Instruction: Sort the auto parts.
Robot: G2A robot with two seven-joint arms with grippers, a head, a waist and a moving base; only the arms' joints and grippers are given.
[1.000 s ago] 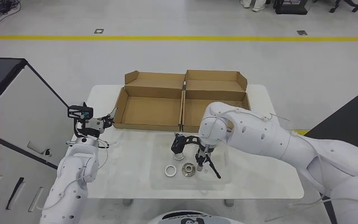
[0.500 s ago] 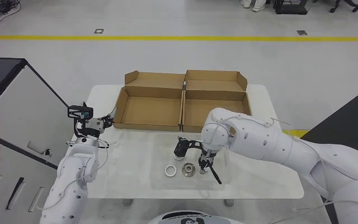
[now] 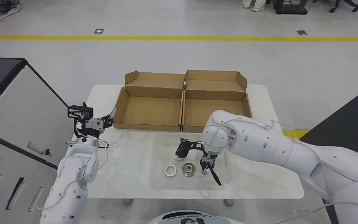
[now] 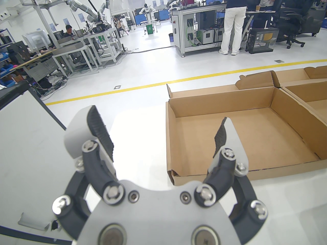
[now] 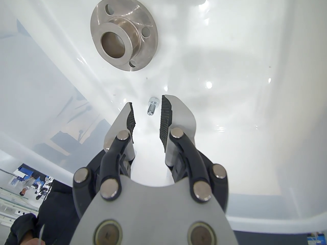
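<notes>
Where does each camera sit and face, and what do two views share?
Top view: above the arms, facing down at the table; both arms show.
Left wrist view: on the left wrist, facing the left box; open left gripper shows.
Right wrist view: on the right wrist, facing down at a bolt; open right gripper shows.
Shared: the flange, in top and right wrist views.

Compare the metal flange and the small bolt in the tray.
The flange is a wide disc with a hollow hub and holes; the bolt is a slim threaded shaft with a head. The flange is far larger than the bolt. The flange sits flat, hub up, clear of the right hand; the bolt stands on its head between that hand's open fingers. Both are metal, in the tray.
</notes>
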